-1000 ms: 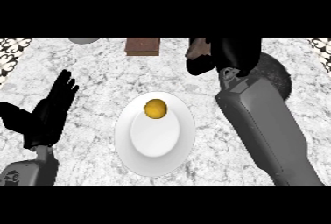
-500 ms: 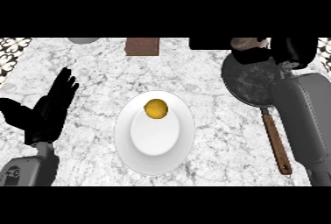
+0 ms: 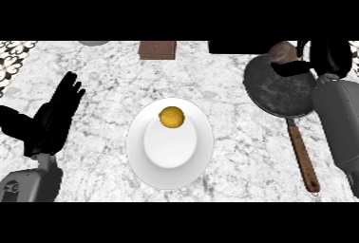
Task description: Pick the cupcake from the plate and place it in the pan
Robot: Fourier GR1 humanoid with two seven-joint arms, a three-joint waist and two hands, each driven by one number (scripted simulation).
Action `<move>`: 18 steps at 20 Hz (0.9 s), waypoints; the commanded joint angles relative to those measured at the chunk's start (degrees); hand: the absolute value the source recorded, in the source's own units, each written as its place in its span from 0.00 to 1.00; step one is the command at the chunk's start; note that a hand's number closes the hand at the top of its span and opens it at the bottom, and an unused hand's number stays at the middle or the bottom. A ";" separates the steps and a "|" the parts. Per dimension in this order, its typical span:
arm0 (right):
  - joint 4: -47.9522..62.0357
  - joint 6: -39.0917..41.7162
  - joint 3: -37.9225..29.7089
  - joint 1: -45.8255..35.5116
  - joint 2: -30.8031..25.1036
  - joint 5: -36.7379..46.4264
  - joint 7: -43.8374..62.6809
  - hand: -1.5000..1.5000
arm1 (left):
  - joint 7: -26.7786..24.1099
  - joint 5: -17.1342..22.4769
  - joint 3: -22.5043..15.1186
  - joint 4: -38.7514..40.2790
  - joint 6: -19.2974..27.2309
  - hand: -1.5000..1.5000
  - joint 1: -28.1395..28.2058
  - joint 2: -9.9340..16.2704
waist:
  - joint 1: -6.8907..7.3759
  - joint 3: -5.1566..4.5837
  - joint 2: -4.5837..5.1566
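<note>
Left hand (image 3: 49, 121) resting open, fingers straight; right hand (image 3: 319, 59) curled round something brownish over the pan (image 3: 280, 90); yellow round thing (image 3: 171, 116) untouched on plate (image 3: 168, 163).

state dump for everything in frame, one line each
yellow round thing: on the plate, far side, untouched
plate: flat on the counter, holds only the yellow round thing
pan: on the counter, nothing in it, handle toward the robot
left hand: open, resting at left
right hand: above the pan's far rim, fingers unclear
</note>
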 commanded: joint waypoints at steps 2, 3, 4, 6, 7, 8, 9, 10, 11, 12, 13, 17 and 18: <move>15.10 -8.89 -1.76 -2.66 1.86 0.35 -7.06 1.00 | -0.45 0.26 -0.14 -1.55 -0.33 0.50 1.35 -0.64 | 0.74 0.00 0.19; 16.33 -10.68 -2.85 0.27 0.63 -0.55 -10.24 1.00 | -0.16 0.08 -0.51 0.46 -0.34 0.50 -0.23 -0.95 | 0.42 0.02 0.28; 21.46 -10.93 -2.70 -4.24 0.14 1.58 -7.82 1.00 | -0.09 -1.10 -1.61 -0.21 0.17 0.50 -0.54 -1.28 | 1.36 0.04 0.59; 23.58 -10.48 -4.11 -2.64 1.77 0.00 -6.09 1.00 | 1.52 -1.07 -0.87 0.63 1.10 0.50 -3.02 -1.06 | 0.97 0.05 0.54; 22.43 -9.98 -7.00 -2.04 1.83 -2.84 -3.03 1.00 | -0.84 -1.04 -1.72 -1.98 0.22 0.50 1.92 -1.69 | 1.03 0.04 0.27; 25.17 -8.47 -7.10 -4.88 0.42 -1.78 -0.08 0.00 | 1.93 1.32 0.69 -2.76 -1.76 0.50 0.87 1.24 | 1.67 0.04 0.40; 26.70 -7.36 -8.16 -3.38 -0.75 -3.24 -2.85 0.00 | 1.77 -2.08 -3.25 -3.17 1.88 0.50 1.02 -2.93 | 1.16 0.08 0.42; 28.43 -5.60 -8.98 -6.61 -1.14 -3.99 -2.15 0.00 | 0.25 0.39 -0.18 -0.57 -0.64 0.50 0.45 -0.71 | 1.37 0.04 0.56; 29.30 -4.99 -9.46 -5.37 -1.44 -5.09 -5.68 0.00 | 0.87 0.02 0.70 0.71 -0.29 0.50 -2.80 0.29 | 0.78 0.05 0.50; 31.28 -6.25 -9.80 -6.78 -0.72 -5.13 -6.72 0.00 | -1.18 -1.64 -1.95 1.52 0.17 0.50 -1.55 -2.00 | 1.39 0.08 0.78; 32.32 -5.75 -10.58 -5.33 -2.34 -5.91 -9.51 0.00 | -1.27 -1.81 -1.71 -0.37 0.40 0.50 0.56 -1.80 | 1.50 0.09 0.68; 31.80 -10.32 -13.69 -3.09 -1.02 -9.51 -16.86 0.00 | -3.41 0.05 1.60 3.84 -1.33 0.50 -1.36 0.00 | 0.82 0.08 0.67; 30.32 -8.88 -15.72 -1.77 -4.25 -11.88 -21.22 0.00 | 0.48 -0.85 -0.98 -2.88 0.37 0.50 1.46 -1.46 | 0.85 0.14 0.30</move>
